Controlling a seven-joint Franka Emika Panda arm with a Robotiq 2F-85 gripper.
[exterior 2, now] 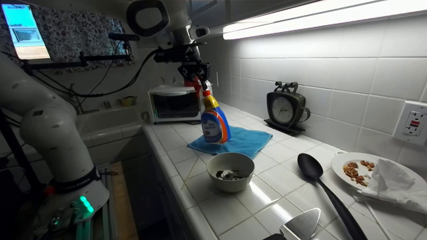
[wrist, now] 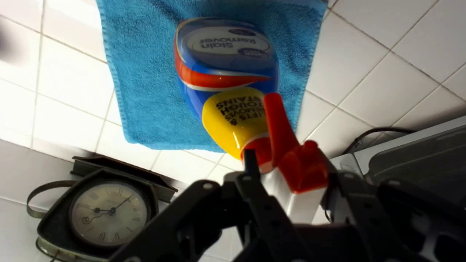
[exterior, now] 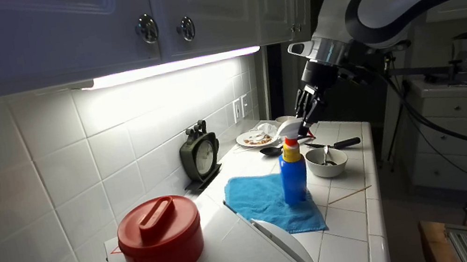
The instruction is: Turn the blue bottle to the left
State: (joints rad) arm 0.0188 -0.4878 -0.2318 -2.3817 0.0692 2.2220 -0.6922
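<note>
The blue bottle is a spray bottle with a yellow neck, red collar and white-and-red trigger top. It stands over the blue cloth in both exterior views (exterior: 294, 181) (exterior 2: 213, 125) and in the wrist view (wrist: 225, 72). It leans in an exterior view; whether its base rests fully on the cloth I cannot tell. Its label faces up toward the wrist camera. My gripper (wrist: 287, 167) has its fingers on both sides of the spray top and looks shut on it. The gripper also shows above the bottle in both exterior views (exterior: 303, 128) (exterior 2: 204, 86). One finger is partly hidden.
The blue cloth (exterior: 248, 190) lies under the bottle. A white bowl (exterior 2: 230, 185) with cutlery stands close by. A clock (exterior 2: 283, 108) stands by the wall. A toaster oven (exterior 2: 175, 106) carries a red-lidded container (exterior: 163, 247). A black spoon (exterior 2: 310, 165) and a plate (exterior 2: 340, 173) lie farther along.
</note>
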